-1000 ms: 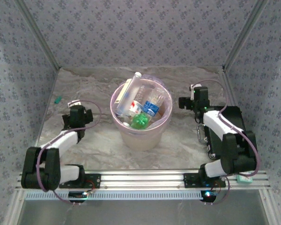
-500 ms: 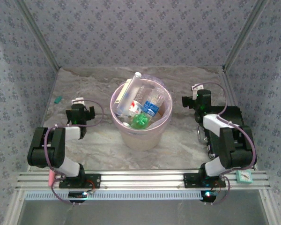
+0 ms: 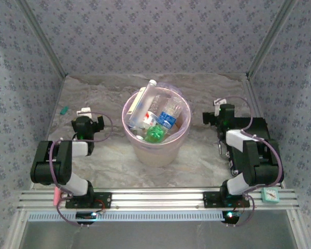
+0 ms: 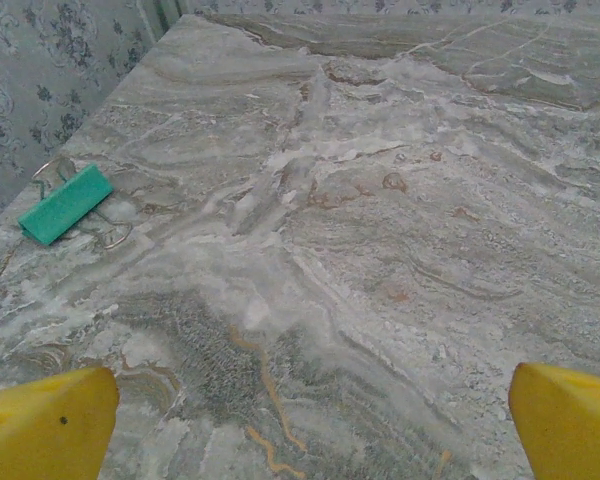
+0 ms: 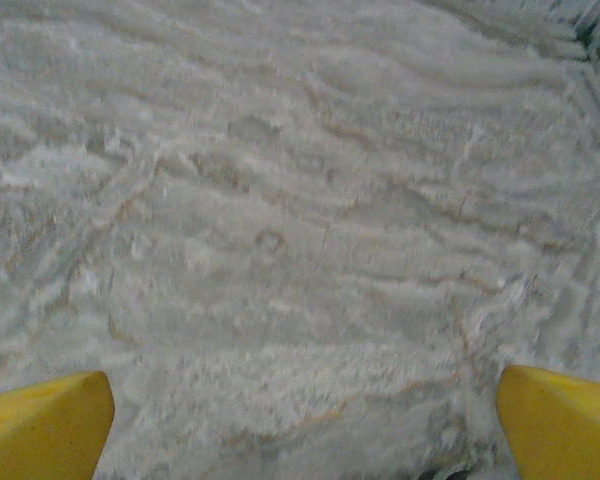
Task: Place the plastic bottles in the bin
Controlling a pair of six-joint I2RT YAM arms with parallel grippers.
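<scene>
The bin (image 3: 156,150), a round beige bucket with a pink-purple liner, stands mid-table. Inside it lie several plastic bottles: a green one (image 3: 155,134), a clear one with a blue label (image 3: 168,117), and a long clear one with a white cap (image 3: 144,102) leaning over the far rim. My left gripper (image 3: 87,123) hovers low to the left of the bin, open, with bare table between its yellow fingertips (image 4: 50,425). My right gripper (image 3: 217,116) sits to the right of the bin, also open, yellow fingertips (image 5: 560,425) wide apart over bare marble.
A small teal clip (image 3: 64,110) lies near the left wall; it is ahead and left of the left gripper (image 4: 65,203). A pink cylinder (image 3: 56,195) stands by the left arm's base. A teal-and-white item (image 3: 270,194) rests at the near right corner.
The left arm has folded back, its elbow pulled up toward the base, while its gripper stayed nearly in place. The right gripper has drifted slightly right and nearer. Both stayed open.
</scene>
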